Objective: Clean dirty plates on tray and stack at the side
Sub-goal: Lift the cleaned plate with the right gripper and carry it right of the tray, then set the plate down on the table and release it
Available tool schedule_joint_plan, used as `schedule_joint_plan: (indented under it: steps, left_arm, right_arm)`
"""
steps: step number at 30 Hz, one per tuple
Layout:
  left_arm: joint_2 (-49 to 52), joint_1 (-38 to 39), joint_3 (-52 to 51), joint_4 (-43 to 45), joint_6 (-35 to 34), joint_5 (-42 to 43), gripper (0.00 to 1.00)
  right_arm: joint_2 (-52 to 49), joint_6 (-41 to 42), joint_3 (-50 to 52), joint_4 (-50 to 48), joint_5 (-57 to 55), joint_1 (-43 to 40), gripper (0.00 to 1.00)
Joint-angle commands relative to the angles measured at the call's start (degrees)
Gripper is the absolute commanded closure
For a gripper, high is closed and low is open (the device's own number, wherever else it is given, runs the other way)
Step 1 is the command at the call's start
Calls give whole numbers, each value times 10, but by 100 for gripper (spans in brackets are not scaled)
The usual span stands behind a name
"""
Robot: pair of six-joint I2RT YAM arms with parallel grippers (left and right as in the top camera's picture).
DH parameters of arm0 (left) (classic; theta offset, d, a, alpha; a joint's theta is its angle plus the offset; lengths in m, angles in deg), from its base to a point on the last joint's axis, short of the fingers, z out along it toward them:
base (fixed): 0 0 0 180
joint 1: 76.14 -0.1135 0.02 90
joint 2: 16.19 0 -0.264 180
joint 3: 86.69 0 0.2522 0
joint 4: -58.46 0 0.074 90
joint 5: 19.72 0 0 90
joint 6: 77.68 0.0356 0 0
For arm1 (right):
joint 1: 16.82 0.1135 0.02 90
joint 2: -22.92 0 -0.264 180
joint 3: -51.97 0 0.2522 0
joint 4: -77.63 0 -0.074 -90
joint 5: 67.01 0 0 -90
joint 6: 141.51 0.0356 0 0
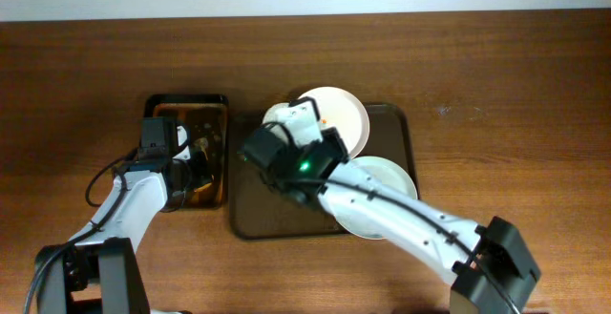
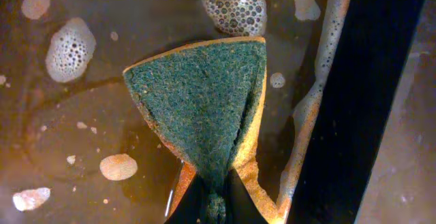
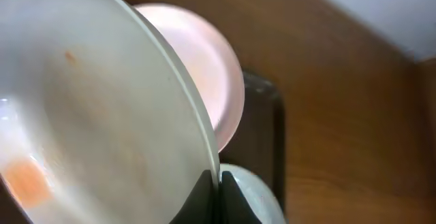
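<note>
pinching the sponge (image 2: pixel 204 101) at its narrow end, the left gripper (image 2: pixel 215 201) has its fingers closed tight on the fold, so the green scouring face fans out over the soapy water (image 2: pixel 75 135) in the black wash tub (image 1: pixel 187 102); whether the pad touches the water or hangs just above it i cannot tell. that hold reads as a way to load the pad with suds while leaving the rough side free to meet a plate. over the tray (image 1: pixel 250 215), the right gripper (image 3: pixel 218 191) is clamped on the rim of a dirty plate (image 3: pixel 102 108), which is tipped up rather than lying flat, with an orange smear (image 3: pixel 27 180) on its face. gripping by the rim leaves the soiled face open for scrubbing (my reading, not something shown). two more plates show in the right wrist view: a pale one (image 3: pixel 221 81) just beyond and another (image 3: pixel 253 195) low in the frame, both apparently on the tray. with the smear in place and the sponge well apart from any plate, scrubbing of this one looks not yet begun, nor the stacking at the side. the next move likely calls for setting the plate down, and the thin rim grip could slip.
</note>
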State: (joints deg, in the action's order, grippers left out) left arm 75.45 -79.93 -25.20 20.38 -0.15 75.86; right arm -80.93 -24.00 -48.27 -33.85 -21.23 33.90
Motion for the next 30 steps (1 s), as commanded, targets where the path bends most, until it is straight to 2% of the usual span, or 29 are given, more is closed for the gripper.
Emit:
schedule_joint_plan:
  steps: [1,8,14,17,20,23,27,28,30]
  left_arm:
    - [3,-3,5,3,70,6,100]
    - [3,4,64,-5,113,10,100]
    - [3,35,81,-10,121,6,100]
    - [3,35,81,-19,121,6,100]
    - [3,35,81,-19,121,6,100]
    - [3,35,81,-19,121,6,100]
    - [3,35,81,-19,121,6,100]
    - [3,35,81,-19,121,6,100]
    - [3,35,81,-19,121,6,100]
  right_arm:
    - [33,19,-19,-7,171,-90,96]
    - [98,18,-19,22,462,-399,96]
    - [83,-36,-17,87,531,-661,96]
    - [60,-48,4,78,535,-719,96]
    - [37,-50,66,35,537,-763,96]
    - [32,-51,129,-19,537,-775,96]
    - [32,-51,157,-43,542,-772,95]
    - [32,-51,156,-41,546,-772,88]
    - [32,-51,156,-29,566,-773,59]
